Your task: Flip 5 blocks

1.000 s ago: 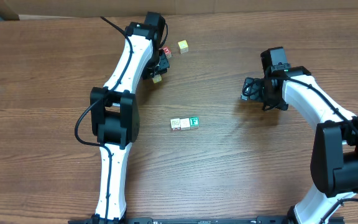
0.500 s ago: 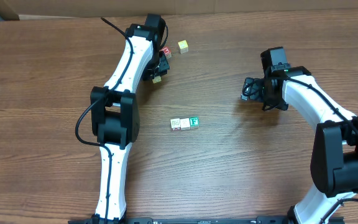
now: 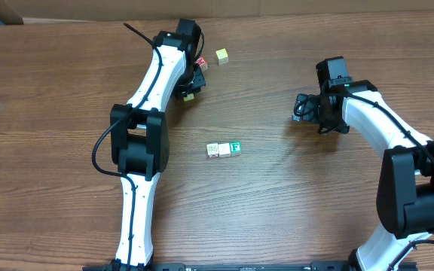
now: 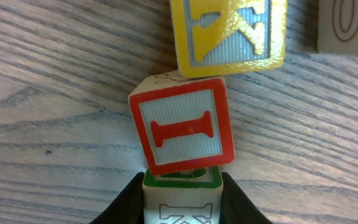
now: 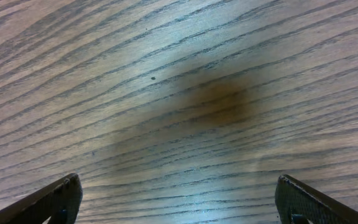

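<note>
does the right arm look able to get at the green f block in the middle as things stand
Probably yes. The green F block has no neighbour on the side facing the right hand, which is open and empty, and nothing lies between them.

The left arm [image 3: 153, 79] and right arm [image 3: 369, 117] share white shells, black joints, black cables.
</note>
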`<move>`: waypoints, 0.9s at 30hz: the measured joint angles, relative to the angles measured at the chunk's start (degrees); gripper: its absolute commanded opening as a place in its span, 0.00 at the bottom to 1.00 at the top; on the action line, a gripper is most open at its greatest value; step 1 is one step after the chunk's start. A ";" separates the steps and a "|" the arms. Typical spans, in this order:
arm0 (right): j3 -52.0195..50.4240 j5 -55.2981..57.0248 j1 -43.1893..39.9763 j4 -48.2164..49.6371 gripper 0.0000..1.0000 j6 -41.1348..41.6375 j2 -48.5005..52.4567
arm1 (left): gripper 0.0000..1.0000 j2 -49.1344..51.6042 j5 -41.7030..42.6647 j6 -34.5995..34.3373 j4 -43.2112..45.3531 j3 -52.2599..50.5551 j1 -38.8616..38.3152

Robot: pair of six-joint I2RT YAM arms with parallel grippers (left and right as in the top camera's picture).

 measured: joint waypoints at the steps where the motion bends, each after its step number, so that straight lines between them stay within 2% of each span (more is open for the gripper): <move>1: 0.00 -0.02 0.00 0.00 1.00 -0.02 0.00 | 0.20 0.00 0.00 0.22 -0.11 0.07 0.00; 5: 0.00 0.00 0.00 0.00 1.00 -0.02 0.00 | 0.10 0.00 0.00 1.38 -2.10 0.79 0.00; 13: 0.00 0.00 0.00 0.00 1.00 0.00 0.00 | 0.06 -3.52 0.02 2.67 -8.24 5.01 0.00; 22: 0.00 -0.02 0.00 -0.02 1.00 -0.04 0.00 | 0.04 -23.74 0.00 3.87 -20.79 7.39 -0.04; 27: 0.00 0.00 0.00 0.02 1.00 -0.02 0.00 | 0.04 -30.42 0.00 4.33 -28.11 7.98 -0.04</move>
